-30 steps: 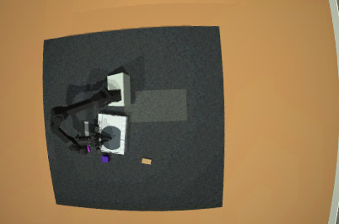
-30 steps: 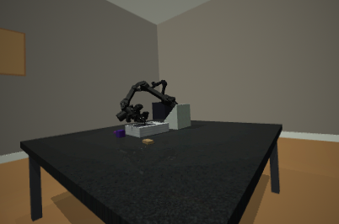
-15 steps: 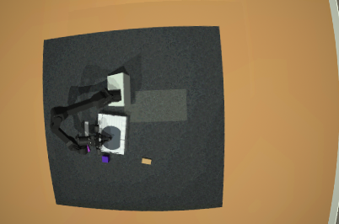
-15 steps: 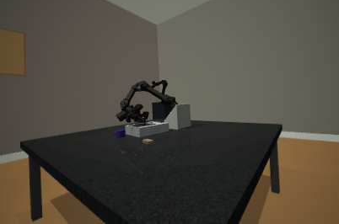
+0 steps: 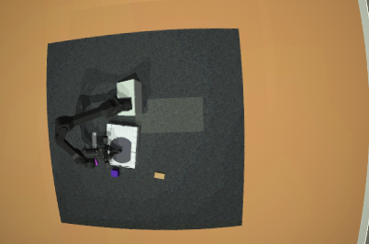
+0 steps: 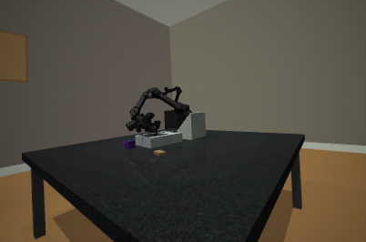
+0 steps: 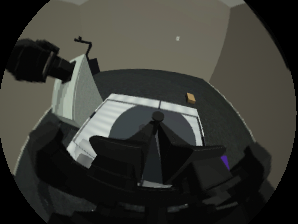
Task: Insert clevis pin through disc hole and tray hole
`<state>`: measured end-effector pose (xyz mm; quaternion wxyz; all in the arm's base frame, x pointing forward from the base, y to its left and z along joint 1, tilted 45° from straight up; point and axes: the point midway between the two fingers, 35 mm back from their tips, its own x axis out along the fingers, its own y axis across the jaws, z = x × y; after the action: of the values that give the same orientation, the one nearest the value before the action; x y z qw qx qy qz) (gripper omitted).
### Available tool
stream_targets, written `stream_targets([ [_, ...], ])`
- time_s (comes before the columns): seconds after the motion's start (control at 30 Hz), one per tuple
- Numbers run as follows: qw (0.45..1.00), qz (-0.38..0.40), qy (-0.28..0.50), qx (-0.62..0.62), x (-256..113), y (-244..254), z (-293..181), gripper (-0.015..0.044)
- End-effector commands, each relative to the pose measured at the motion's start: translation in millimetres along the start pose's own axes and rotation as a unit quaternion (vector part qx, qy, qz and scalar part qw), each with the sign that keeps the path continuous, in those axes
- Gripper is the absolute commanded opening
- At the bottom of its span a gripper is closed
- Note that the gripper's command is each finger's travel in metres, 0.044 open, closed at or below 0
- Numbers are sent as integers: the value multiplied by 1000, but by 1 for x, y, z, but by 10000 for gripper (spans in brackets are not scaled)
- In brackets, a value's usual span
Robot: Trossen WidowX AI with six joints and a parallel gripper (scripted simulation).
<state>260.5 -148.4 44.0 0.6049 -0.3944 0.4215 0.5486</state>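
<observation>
I have my gripper [image 5: 120,149] [image 6: 157,133] [image 7: 156,123] above the steel tray [image 5: 130,163] [image 6: 159,141] [image 7: 177,107], tips close together and pinching the clevis pin [image 7: 158,116]. Its round head shows at the tips in the wrist view. I think I grip it up by the head so the thin part could go down first, but the shank is too hard to see.

The aluminium disc [image 5: 125,145] [image 7: 187,126] lies flat in the tray, under my tips. It has to sit there so its hole and the tray's hole line up.

The purple block [image 5: 115,173] [image 6: 130,144] [image 7: 225,162] and the tan block [image 5: 159,175] [image 6: 159,153] [image 7: 190,98] are outside the tray, out of my way. Next I should open the gripper and let go of the pin gently, because a bump could slide the disc.
</observation>
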Motion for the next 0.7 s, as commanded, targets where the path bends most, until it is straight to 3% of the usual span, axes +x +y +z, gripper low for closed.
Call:
stream_targets([
  [0.0, 1000, 0, 0, 0, 0, 0, 0, 0],
  [0.07, 1000, 0, 0, 0, 0, 0, 0, 0],
  [0.27, 1000, 0, 0, 0, 0, 0, 0, 157],
  [0.67, 1000, 0, 0, -3, -8, 0, 16, 160],
])
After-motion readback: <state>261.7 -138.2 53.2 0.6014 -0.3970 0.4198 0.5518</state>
